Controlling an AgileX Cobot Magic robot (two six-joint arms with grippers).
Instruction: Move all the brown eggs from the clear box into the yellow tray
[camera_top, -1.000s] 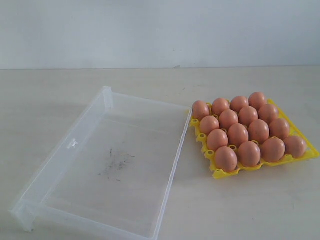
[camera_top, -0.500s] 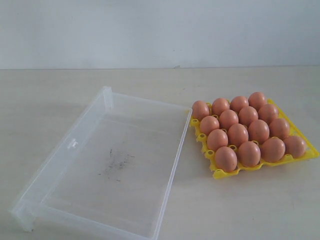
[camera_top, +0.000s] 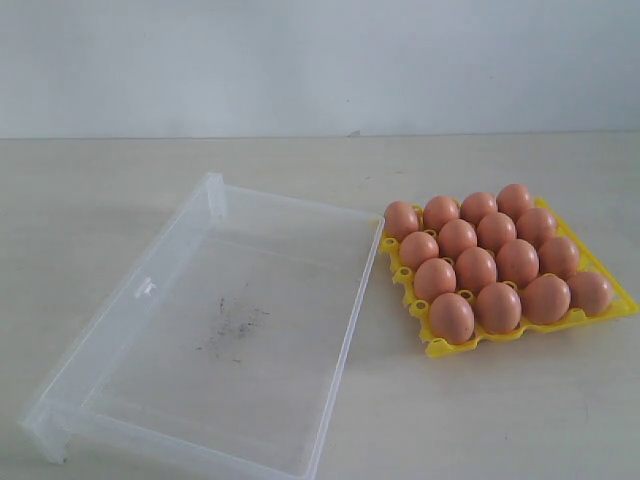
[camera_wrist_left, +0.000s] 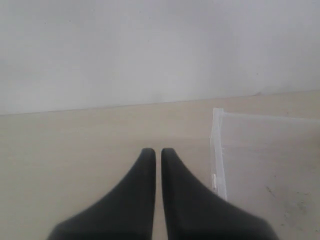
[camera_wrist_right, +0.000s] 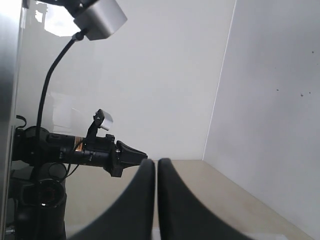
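Several brown eggs (camera_top: 476, 267) fill the yellow tray (camera_top: 437, 347) at the right of the exterior view. The clear box (camera_top: 140, 300) lies to its left with nothing on its scuffed floor, and one of its corners (camera_wrist_left: 218, 150) shows in the left wrist view. Neither gripper appears in the exterior view. My left gripper (camera_wrist_left: 155, 151) is shut and holds nothing, over bare table beside the box's wall. My right gripper (camera_wrist_right: 152, 162) is also shut and empty, pointing across the table toward the other arm (camera_wrist_right: 85, 150).
The pale table (camera_top: 480, 420) runs back to a white wall (camera_top: 320, 60). In the right wrist view a side wall (camera_wrist_right: 275, 100) borders the table, and a camera on a bent stalk (camera_wrist_right: 95, 17) stands above the other arm.
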